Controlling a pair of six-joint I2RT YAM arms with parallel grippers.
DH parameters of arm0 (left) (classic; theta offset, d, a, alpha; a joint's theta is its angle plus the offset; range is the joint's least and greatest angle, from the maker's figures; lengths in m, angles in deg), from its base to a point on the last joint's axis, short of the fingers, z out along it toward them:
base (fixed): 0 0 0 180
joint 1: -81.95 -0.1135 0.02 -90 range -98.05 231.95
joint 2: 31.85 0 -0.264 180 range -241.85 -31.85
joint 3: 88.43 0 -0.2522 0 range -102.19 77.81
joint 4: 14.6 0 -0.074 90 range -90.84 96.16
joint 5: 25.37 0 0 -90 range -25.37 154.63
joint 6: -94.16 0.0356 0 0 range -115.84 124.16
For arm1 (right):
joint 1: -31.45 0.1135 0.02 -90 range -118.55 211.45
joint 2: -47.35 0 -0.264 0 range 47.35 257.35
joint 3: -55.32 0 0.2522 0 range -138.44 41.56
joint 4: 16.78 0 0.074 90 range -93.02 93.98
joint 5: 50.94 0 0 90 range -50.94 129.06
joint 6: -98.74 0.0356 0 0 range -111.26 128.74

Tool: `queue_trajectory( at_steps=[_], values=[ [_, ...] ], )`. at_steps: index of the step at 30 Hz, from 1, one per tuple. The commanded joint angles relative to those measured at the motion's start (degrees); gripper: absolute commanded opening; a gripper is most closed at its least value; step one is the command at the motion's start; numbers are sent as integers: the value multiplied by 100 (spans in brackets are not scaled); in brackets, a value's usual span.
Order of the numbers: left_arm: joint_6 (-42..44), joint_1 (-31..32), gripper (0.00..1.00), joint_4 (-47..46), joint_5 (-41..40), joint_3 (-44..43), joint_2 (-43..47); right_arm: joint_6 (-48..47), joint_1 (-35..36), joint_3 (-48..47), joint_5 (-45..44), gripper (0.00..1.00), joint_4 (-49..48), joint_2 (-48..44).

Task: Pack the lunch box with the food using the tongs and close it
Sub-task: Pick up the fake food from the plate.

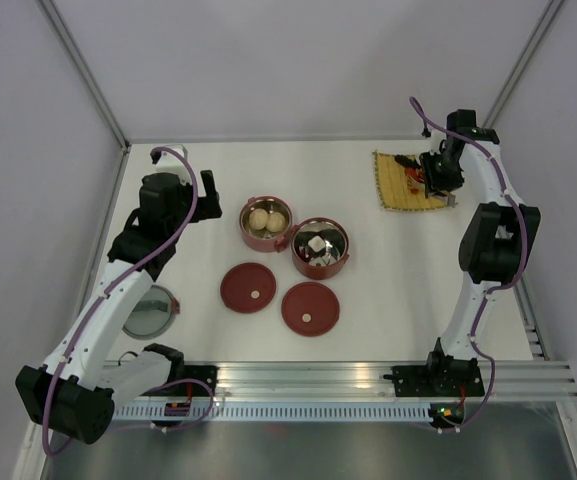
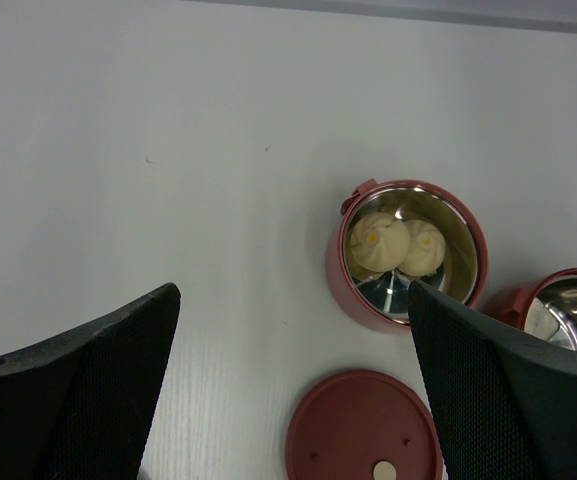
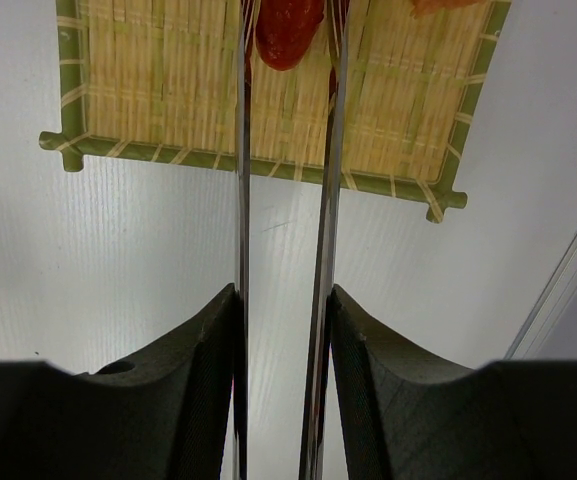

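Two dark-red lunch box bowls stand mid-table. The left bowl [image 1: 266, 223] [image 2: 408, 250] holds two pale beige balls [image 2: 393, 245]. The right bowl [image 1: 320, 247] [image 2: 568, 310] holds black and white bits. Two red lids [image 1: 248, 288] [image 1: 310, 307] lie flat in front of them; one lid [image 2: 363, 430] shows in the left wrist view. My right gripper [image 1: 438, 172] [image 3: 283, 290] is shut on the silver tongs [image 3: 240, 200] over the yellow mat [image 1: 408, 182] [image 3: 168, 90]. A red food piece [image 3: 288, 30] sits between the tong tips. My left gripper [image 1: 208, 190] [image 2: 293, 290] hangs open to the left of the bowls, holding nothing.
An orange bit [image 3: 448, 5] lies on the mat beside the red piece. A round steel dish with a small red part at its edge sits under the left arm near the table's left edge. A metal rail [image 3: 568, 270] runs along the table's right side.
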Motion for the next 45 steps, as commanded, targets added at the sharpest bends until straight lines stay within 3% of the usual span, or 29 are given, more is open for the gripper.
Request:
queue_trajectory(
  at_steps=[1, 4, 8, 14, 32, 45],
  values=[
    [74, -20, 100, -73, 42, -134, 2, -51, 0, -232, 67, 46, 36, 81],
    [74, -20, 100, -82, 24, -134, 20, 37, 9, -258, -46, 44, -17, 195],
    [65, -20, 100, -73, 24, -134, 20, 221, 9, -320, -240, 22, -149, 231],
    [74, -20, 100, -73, 42, -143, 20, 458, 9, -408, 57, 3, -184, -50],
    [21, -20, 100, -73, 156, -143, 231, 1030, 518, -109, 234, 1, -255, -1622],
    [3, -20, 100, -73, 165, -151, 310, 1802, 2803, 1007, -101, 0, 510, -3688]
  ],
)
